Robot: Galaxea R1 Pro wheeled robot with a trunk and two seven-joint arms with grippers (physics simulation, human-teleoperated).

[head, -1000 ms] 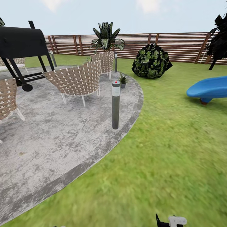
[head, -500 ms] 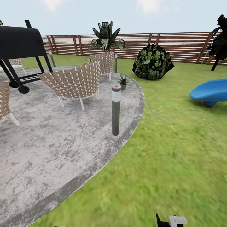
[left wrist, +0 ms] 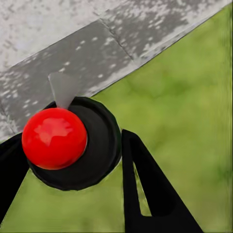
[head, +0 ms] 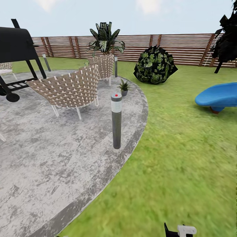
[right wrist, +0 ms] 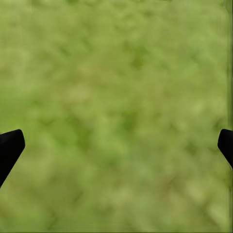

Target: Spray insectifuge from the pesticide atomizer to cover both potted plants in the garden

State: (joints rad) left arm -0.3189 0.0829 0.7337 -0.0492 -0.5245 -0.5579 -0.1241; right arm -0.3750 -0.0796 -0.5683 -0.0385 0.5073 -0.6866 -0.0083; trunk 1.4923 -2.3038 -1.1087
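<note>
In the left wrist view the left gripper (left wrist: 68,160) is pinched on the pesticide atomizer (left wrist: 73,145): a black finger (left wrist: 150,194) presses its round black body from one side and another dark finger shows at the lower left edge, with the red ball top (left wrist: 54,138) facing the camera. Behind it lie the grey paved patio edge (left wrist: 87,53) in the upper left and lawn (left wrist: 189,97) on the right. The right wrist view shows the right gripper (right wrist: 116,141) spread wide, one black fingertip (right wrist: 8,148) at each side edge, over plain grass (right wrist: 116,97).

The head view gives what the wrists lack: a black and white arm part (head: 181,230) at the bottom edge, a grey bollard light (head: 116,120) on the patio (head: 49,158) rim at centre, one potted plant (head: 124,87) just beyond it near the woven chairs (head: 70,89), a black grill (head: 14,49) upper left, a round dark bush (head: 154,64), a blue slide (head: 219,97) at right, and the slatted fence (head: 184,47) behind.

Against half a second ago, the whole head picture has slid leftward and slightly down, so the camera has turned; the things have not moved
</note>
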